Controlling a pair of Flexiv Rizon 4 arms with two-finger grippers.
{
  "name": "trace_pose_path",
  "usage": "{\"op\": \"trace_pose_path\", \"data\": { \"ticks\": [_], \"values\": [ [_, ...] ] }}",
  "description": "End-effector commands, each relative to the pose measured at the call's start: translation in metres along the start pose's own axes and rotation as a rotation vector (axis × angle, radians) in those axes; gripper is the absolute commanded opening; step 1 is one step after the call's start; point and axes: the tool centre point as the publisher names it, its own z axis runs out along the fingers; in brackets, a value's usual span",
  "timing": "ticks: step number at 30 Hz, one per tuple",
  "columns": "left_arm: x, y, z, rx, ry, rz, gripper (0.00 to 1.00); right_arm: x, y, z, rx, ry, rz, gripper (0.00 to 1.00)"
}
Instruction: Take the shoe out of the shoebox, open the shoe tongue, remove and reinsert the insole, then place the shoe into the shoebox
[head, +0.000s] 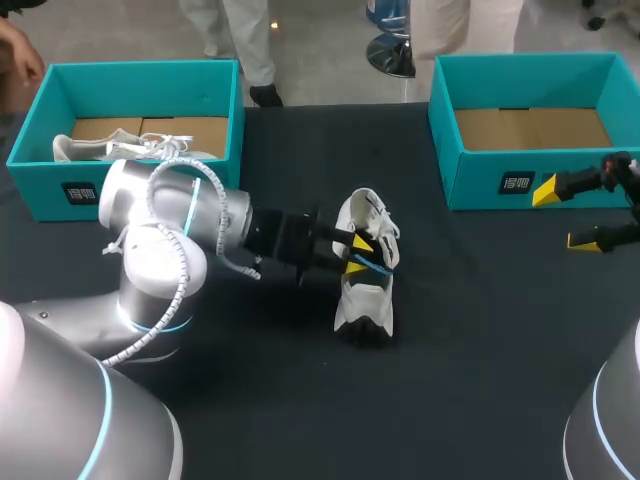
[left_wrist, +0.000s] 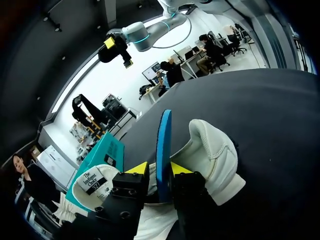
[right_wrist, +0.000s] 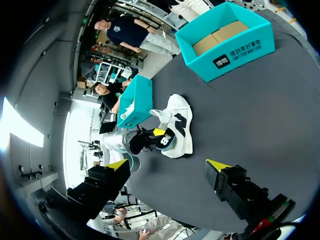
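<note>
Insole (left_wrist: 163, 145) step, we judge. Our left gripper (head: 357, 255) pinches the blue insole, which stands on edge out of the white shoe (head: 365, 300) mid-table. We should grip firmly and slide along the shoe's length so the shoe doesn't drag. Right gripper (head: 565, 215) hangs spread beside the right shoebox (head: 480, 180), well apart from the shoe.

The head camera looks down on the whole table (head: 480, 340) from above and behind. The left wrist camera is very near the shoe (left_wrist: 212, 155), facing the table's right edge. The right wrist camera looks back from that edge (well apart). All three show the shoe.
</note>
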Motion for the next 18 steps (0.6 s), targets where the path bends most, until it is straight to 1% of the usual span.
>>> {"op": "trace_pose_path", "data": {
  "ticks": [1,6,7,9,10,12,18],
  "values": [
    [0.003,-0.009,-0.011,0.005,-0.009,0.003,0.25,0.000,-0.002,0.000,-0.003,-0.002,0.001,1.00],
    [0.009,-0.012,-0.011,0.019,0.005,-0.005,0.22,0.000,-0.002,0.000,-0.003,-0.002,0.001,1.00],
    [0.011,-0.012,-0.009,0.019,0.009,-0.006,0.17,0.000,-0.002,0.000,-0.003,-0.002,0.001,1.00],
    [0.014,-0.010,-0.005,0.020,0.019,-0.010,0.13,0.000,-0.002,0.000,-0.003,-0.002,0.001,1.00],
    [0.015,-0.010,-0.004,0.020,0.021,-0.010,0.06,0.000,-0.002,0.000,-0.003,-0.002,0.001,1.00],
    [0.016,-0.008,-0.001,0.022,0.026,-0.012,0.00,0.000,-0.002,0.000,-0.003,-0.002,0.001,1.00],
    [0.015,-0.003,0.003,0.013,0.037,-0.003,0.00,0.000,-0.002,0.000,-0.003,-0.002,0.001,1.00]
  ]
}}
